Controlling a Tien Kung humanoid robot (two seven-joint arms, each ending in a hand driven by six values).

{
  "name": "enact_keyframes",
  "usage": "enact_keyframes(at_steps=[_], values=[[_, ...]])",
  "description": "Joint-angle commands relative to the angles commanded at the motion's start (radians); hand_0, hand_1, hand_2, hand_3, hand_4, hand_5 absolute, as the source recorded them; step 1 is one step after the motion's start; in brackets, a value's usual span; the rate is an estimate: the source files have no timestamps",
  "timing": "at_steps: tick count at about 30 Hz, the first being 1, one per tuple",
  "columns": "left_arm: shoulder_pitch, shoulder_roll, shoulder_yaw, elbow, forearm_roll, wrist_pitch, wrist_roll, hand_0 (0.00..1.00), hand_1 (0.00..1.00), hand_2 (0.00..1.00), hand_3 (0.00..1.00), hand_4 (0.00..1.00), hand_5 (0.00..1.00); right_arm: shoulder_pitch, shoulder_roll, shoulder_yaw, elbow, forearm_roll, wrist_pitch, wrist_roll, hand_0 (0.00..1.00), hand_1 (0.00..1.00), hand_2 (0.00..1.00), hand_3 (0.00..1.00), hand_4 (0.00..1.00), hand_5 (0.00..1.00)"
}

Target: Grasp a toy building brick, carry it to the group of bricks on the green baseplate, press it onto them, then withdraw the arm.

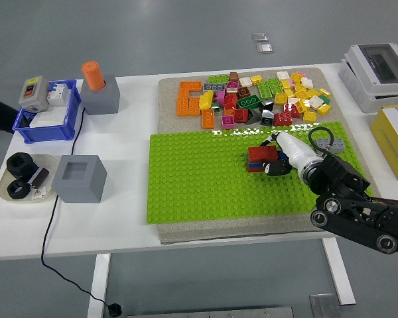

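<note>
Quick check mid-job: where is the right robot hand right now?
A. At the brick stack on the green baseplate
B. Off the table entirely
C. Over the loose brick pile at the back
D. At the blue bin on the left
A: the right robot hand sits against the brick stack on the green baseplate.

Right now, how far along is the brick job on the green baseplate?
Carrying looks done: a red brick tops the small stack on the green baseplate. In hand: the right robot hand sits against the stack's right side, apparently at the pressing step; whether its fingers grip the brick is unclear. Left: withdrawing the arm. Loose bricks remain beyond the baseplate.
</note>
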Motion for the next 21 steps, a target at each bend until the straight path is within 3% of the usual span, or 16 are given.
enact_keyframes(at_steps=[6,7,21], values=[[0.0,0.001,0.002,0.0,-0.003,0.001,-0.001,0.825,0.864,0.814,0.766,0.868,0.592,-0.004,0.0,0.008,-0.001,0.002,0.006,-0.001,0.998,0.954,0.944,0.581,0.46,0.023],[0.0,0.001,0.003,0.0,-0.004,0.001,-0.001,0.825,0.863,0.809,0.766,0.868,0.591,-0.004,-0.001,0.01,-0.001,0.003,0.008,-0.002,0.998,0.964,0.968,0.672,0.445,0.049],[-0.002,0.002,0.004,0.0,-0.003,0.002,-0.004,0.824,0.863,0.806,0.765,0.867,0.584,-0.006,-0.001,0.016,0.0,0.012,0.011,0.004,0.998,0.977,0.985,0.693,0.449,0.116]])
